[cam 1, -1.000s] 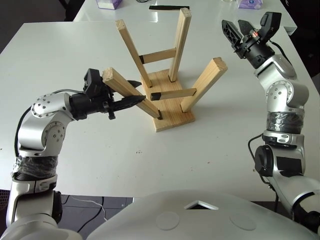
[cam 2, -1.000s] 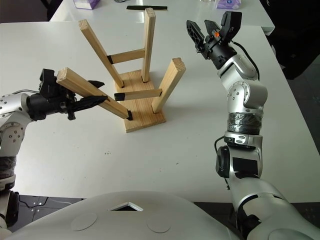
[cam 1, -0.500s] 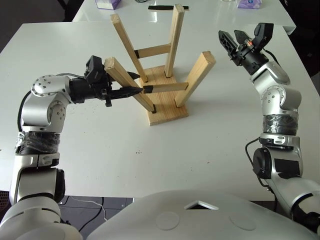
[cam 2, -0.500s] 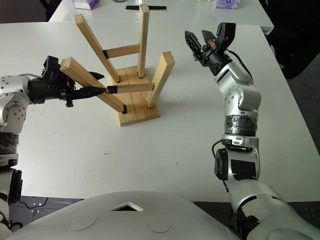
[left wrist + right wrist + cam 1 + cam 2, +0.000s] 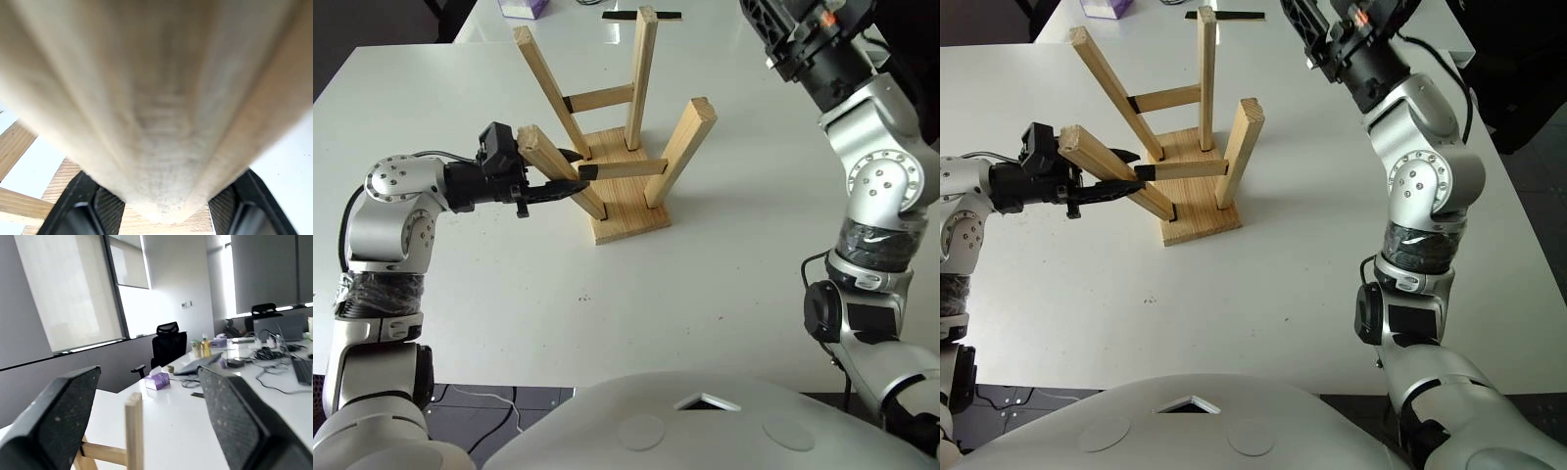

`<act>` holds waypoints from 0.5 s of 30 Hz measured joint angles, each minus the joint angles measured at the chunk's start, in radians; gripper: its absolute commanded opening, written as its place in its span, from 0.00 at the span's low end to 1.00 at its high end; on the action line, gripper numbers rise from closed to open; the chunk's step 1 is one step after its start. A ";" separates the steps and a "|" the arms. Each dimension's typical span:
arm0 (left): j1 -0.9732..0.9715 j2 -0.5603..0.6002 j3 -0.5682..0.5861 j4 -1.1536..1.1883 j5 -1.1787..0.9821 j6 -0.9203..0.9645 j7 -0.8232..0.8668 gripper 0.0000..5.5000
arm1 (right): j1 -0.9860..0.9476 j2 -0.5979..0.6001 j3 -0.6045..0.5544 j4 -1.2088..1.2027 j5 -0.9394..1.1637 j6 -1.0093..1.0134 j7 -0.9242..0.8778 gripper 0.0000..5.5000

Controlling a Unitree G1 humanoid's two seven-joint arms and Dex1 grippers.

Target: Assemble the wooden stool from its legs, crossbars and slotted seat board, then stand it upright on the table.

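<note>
The wooden stool (image 5: 607, 147) stands upside down on the white table, its slotted seat board (image 5: 636, 217) flat on the surface and its legs pointing up. Two crossbars (image 5: 600, 98) link the legs. My left gripper (image 5: 553, 184) is shut on the near-left leg (image 5: 1111, 168), well above the seat; in the left wrist view that leg (image 5: 156, 98) lies between the dark pads (image 5: 105, 210). My right gripper (image 5: 1317, 24) hangs open high above the table's far right, beyond the stool. The right wrist view has a leg tip (image 5: 133, 431) between its spread fingers (image 5: 58, 426).
A black strip (image 5: 619, 15) and a tissue box (image 5: 524, 8) lie on the table behind. The white table (image 5: 607, 313) is bare in front of and to the right of the stool. Its front edge runs close to me.
The stool has slid a little to the left and turned with my left gripper shut on its leg. My right arm has lifted higher, its gripper still open.
</note>
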 measured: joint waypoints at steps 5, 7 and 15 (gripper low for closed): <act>0.076 -0.025 0.033 -0.079 -0.011 0.013 0.068 0.37 | -0.087 -0.026 0.067 -0.224 0.129 0.118 -0.005 0.45; 0.111 -0.030 0.047 -0.117 -0.020 0.021 0.094 0.37 | -0.072 -0.044 0.172 -0.318 0.105 0.142 -0.005 0.39; 0.182 -0.036 0.067 -0.241 -0.036 0.092 0.210 0.37 | 0.058 -0.064 0.419 -0.433 -0.061 0.150 -0.053 0.17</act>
